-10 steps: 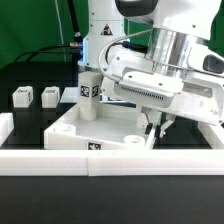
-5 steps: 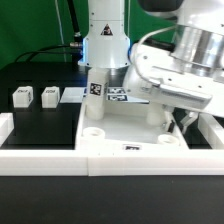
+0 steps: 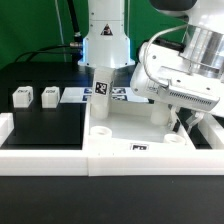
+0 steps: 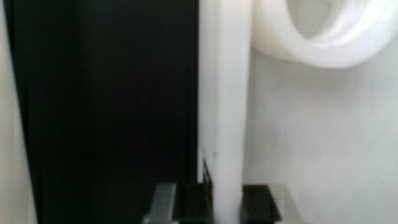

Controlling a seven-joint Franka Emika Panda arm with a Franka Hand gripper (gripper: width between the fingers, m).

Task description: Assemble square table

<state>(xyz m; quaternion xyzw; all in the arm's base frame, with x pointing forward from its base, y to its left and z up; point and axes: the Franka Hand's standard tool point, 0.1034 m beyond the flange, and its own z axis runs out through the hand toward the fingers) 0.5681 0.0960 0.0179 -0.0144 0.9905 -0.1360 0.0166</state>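
The square table's white slab (image 3: 128, 128) lies ribs-up on the black table, its near edge against the front border wall. One white tagged leg (image 3: 99, 92) stands upright in its far-left corner. Two loose leg blocks (image 3: 20, 97), (image 3: 49, 95), (image 3: 71, 93) sit in a row at the exterior view's left. My gripper (image 3: 180, 122) reaches down at the slab's right side. In the wrist view my gripper (image 4: 217, 200) is shut on the slab's thin raised edge rib (image 4: 224, 90), a dark finger (image 4: 171, 204) on either side. A round leg socket (image 4: 338, 35) shows beyond.
A long low white border wall (image 3: 60, 160) runs along the front, with a short arm (image 3: 5, 122) at the left. The marker board (image 3: 116, 94) lies behind the slab by the robot's base (image 3: 105, 30). Black table shows left of the slab.
The slab has swung from a diagonal pose to square against the front wall. My gripper, still shut on its edge, has moved toward the exterior view's right.
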